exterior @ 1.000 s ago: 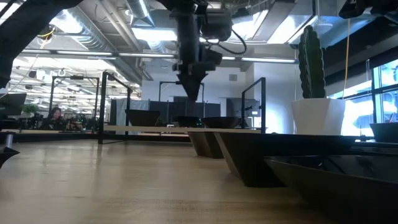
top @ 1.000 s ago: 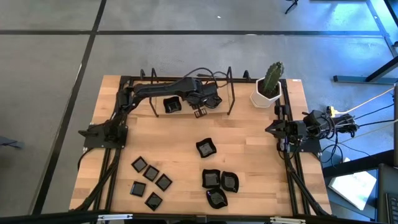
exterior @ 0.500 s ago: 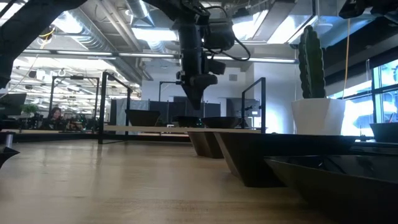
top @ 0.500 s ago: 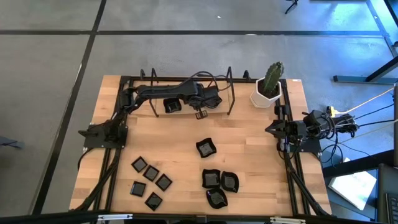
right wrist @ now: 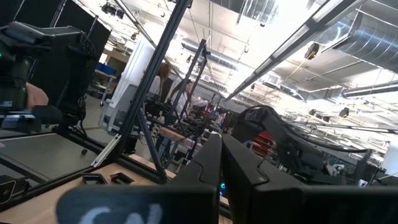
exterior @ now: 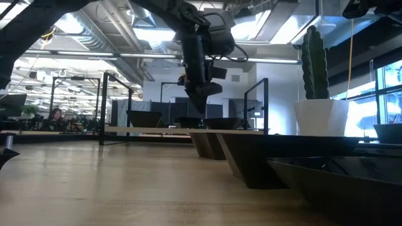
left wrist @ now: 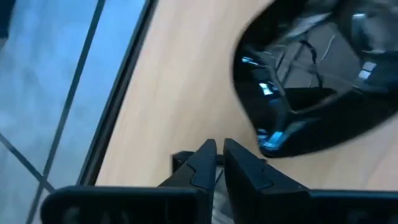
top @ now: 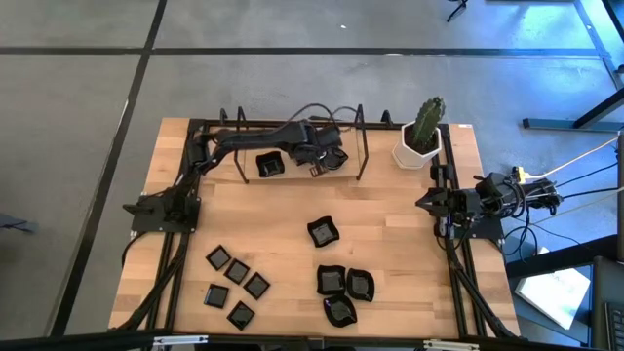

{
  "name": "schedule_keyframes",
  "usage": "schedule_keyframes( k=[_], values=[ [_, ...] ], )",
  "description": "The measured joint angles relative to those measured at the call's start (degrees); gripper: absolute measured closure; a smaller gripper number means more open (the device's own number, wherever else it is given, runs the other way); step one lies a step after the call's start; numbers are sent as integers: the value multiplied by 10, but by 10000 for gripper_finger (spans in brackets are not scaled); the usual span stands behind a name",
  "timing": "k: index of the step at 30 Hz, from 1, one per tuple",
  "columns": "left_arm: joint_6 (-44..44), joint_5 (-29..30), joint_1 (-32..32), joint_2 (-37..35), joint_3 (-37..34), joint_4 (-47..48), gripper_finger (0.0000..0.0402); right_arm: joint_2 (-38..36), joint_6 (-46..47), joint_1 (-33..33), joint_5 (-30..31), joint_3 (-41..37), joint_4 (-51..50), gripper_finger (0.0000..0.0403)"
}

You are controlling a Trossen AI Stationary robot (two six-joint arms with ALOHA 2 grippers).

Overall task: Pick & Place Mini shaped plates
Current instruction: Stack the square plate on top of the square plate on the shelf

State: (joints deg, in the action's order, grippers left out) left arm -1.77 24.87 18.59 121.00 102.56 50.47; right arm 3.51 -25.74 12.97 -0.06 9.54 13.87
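Observation:
Glossy black mini shaped plates lie flat on the wooden table [top: 292, 210] and a raised shelf. At least two sit at the far side, one [top: 324, 231] in the middle, three wavy ones [top: 343, 291] at the near right, and several small squares [top: 234, 285] at the near left. My left gripper [top: 327, 165] hangs low at the far middle, slanting down, fingers shut with nothing between them [left wrist: 219, 150]. In the left wrist view a black plate [left wrist: 311, 93] lies right beside the fingertips. My right gripper [top: 429, 202] waits shut at the right edge. My left gripper has its shut fingers [left wrist: 245, 168] next to the near rim [left wrist: 268, 138] of the black plate, coming at it slanting from above. Whether a finger touches that rim I cannot tell. The plate rests on a raised shelf.
A white pot with a cactus [top: 419, 136] stands at the far right corner. A black rod frame [top: 363, 146] rises along the far side around the left gripper. Bare wood lies between the far plates and the near groups.
My left gripper has sunk and gone a little toward the far and right edges, turning slightly. Its fingers, spread a second ago, have shut. No plate has moved.

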Motion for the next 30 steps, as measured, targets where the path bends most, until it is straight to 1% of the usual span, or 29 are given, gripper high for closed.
schedule_keyframes(
  k=[8,15,23,25,27,30],
  values=[
    [-5,-33,24,8,0,8,378,0,0,0,0,0,0,389],
    [-4,-36,21,25,0,8,378,0,0,0,0,0,0,389],
    [4,-14,13,26,0,20,384,0,0,0,0,0,0,389],
    [20,-6,8,23,0,24,389,0,0,0,0,0,0,389],
    [36,5,-1,12,0,30,395,0,0,0,0,0,0,389],
    [40,29,-26,-29,0,37,399,0,0,0,0,0,0,389]
  ],
)
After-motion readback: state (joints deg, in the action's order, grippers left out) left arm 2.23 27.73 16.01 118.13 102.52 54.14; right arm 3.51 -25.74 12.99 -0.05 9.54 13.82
